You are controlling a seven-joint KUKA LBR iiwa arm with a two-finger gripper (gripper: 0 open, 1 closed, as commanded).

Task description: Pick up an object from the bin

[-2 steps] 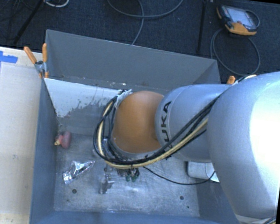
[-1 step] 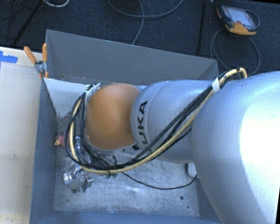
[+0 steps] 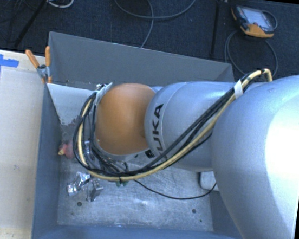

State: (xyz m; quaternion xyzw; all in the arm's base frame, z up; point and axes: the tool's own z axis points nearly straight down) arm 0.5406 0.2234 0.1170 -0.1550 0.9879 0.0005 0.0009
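My gripper (image 3: 101, 163) is mostly hidden under the arm's wrist, low over the left part of the bin. Just below it, on the bin floor, lies a small crumpled silvery thing (image 3: 84, 185). A small pinkish-red thing (image 3: 66, 149) rests against the left wall, just left of the gripper. A pale grey-white thing (image 3: 207, 179) sits on the floor at the right, partly under the arm.
The big grey arm reaches in from the right and covers the middle and back of the bin. Cables loop round its wrist above the silvery thing. Bare floor shows along the front, between the silvery thing and the right wall.
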